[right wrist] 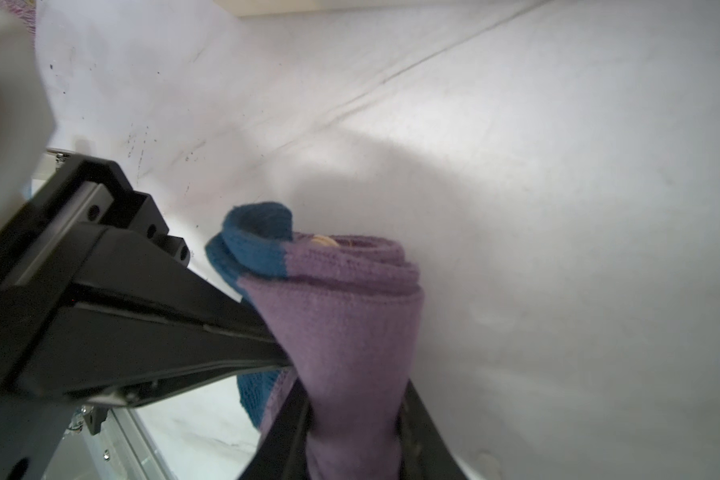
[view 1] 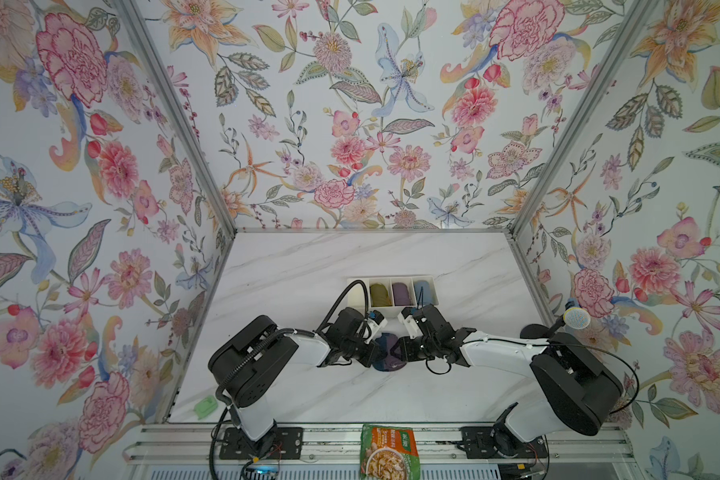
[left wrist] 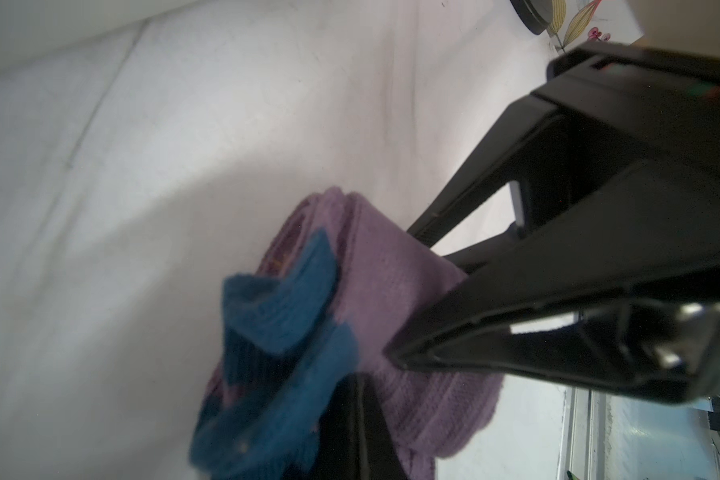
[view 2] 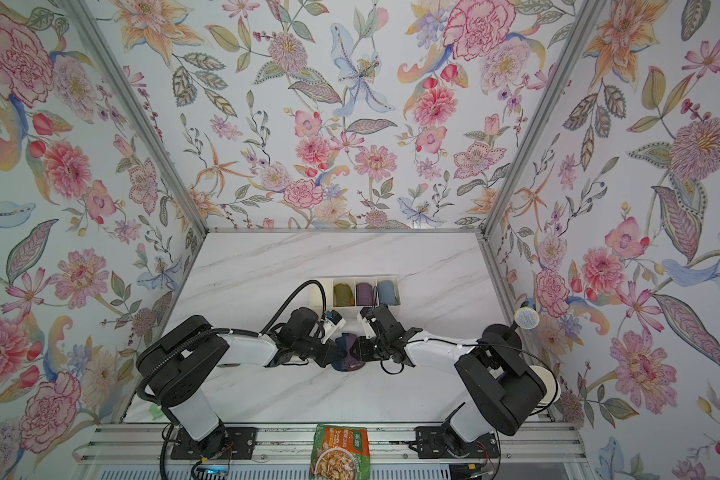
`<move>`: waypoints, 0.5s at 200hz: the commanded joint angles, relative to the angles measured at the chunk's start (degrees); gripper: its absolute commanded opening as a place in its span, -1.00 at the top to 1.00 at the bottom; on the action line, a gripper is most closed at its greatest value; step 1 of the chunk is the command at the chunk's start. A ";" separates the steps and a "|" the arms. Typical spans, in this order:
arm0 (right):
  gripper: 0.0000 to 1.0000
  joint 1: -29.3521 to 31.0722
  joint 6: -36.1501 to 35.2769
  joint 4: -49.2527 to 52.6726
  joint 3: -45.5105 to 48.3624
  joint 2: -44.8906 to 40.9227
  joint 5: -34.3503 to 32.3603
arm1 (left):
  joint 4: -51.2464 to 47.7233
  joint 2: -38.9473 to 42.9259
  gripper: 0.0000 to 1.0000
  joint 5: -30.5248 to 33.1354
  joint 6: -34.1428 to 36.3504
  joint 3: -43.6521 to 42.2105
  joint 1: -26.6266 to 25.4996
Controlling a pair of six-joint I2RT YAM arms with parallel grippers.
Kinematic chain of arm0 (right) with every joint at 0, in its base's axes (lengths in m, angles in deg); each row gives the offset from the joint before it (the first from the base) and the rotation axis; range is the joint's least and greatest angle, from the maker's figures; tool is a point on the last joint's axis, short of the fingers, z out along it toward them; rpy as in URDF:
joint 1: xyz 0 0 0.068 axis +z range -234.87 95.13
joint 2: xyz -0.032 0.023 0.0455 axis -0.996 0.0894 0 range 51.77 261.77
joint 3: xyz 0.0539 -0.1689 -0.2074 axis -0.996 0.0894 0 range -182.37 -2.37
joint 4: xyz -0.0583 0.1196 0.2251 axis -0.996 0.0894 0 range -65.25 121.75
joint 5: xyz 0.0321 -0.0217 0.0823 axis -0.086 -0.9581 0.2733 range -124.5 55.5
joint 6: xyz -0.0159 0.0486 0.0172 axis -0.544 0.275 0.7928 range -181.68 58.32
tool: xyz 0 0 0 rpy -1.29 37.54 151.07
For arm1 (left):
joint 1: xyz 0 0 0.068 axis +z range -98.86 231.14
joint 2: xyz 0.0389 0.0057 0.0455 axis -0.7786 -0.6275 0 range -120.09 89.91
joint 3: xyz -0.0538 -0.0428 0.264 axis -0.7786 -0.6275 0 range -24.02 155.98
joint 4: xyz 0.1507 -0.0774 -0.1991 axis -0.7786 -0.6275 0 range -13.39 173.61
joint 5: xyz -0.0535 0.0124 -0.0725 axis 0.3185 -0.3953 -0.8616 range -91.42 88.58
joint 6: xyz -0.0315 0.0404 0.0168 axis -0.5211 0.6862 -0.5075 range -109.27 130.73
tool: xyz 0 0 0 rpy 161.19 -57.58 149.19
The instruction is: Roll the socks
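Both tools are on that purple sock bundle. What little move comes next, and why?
Probably the right tool should close on the socks. The right tool is still closing around the roll, and blue flaps hang loose at one end.

Left fingers [left wrist: 558,332] clamped, right fingers [right wrist: 184,324] adjacent.
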 commanded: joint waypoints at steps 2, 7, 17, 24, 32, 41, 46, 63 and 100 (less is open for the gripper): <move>0.48 3.15 -2.14 6.34 -2.81 1.09 -5.31 | -6.45 -2.91 1.00 2.46 1.21 -1.00 0.40; 0.50 3.82 -2.31 7.40 -3.40 1.15 -6.60 | -6.42 -2.87 1.00 2.45 1.19 -1.04 0.47; 0.53 4.96 -2.81 9.52 -4.79 1.40 -9.37 | -6.24 -2.91 1.00 2.36 1.17 -0.96 0.61; 0.55 5.75 -3.00 11.21 -5.77 1.62 -11.44 | -6.15 -2.87 1.00 2.28 1.08 -1.11 0.68; 0.57 6.72 -3.22 13.31 -7.07 2.02 -13.97 | -6.06 -2.79 1.00 2.27 1.04 -1.13 0.83; 0.59 7.50 -3.53 15.75 -8.43 2.64 -16.56 | -6.12 -2.44 1.00 2.30 0.89 -1.22 1.07; 0.59 7.96 -3.69 17.01 -9.23 3.04 -17.80 | -6.11 -2.15 1.00 2.27 0.79 -1.28 1.23; 0.62 9.28 -3.82 20.40 -11.32 4.35 -21.25 | -6.06 -0.43 1.00 2.13 0.63 -1.80 1.82; 0.64 11.38 -3.56 24.71 -14.36 6.42 -27.18 | -6.46 4.65 0.91 1.49 0.32 -3.74 3.77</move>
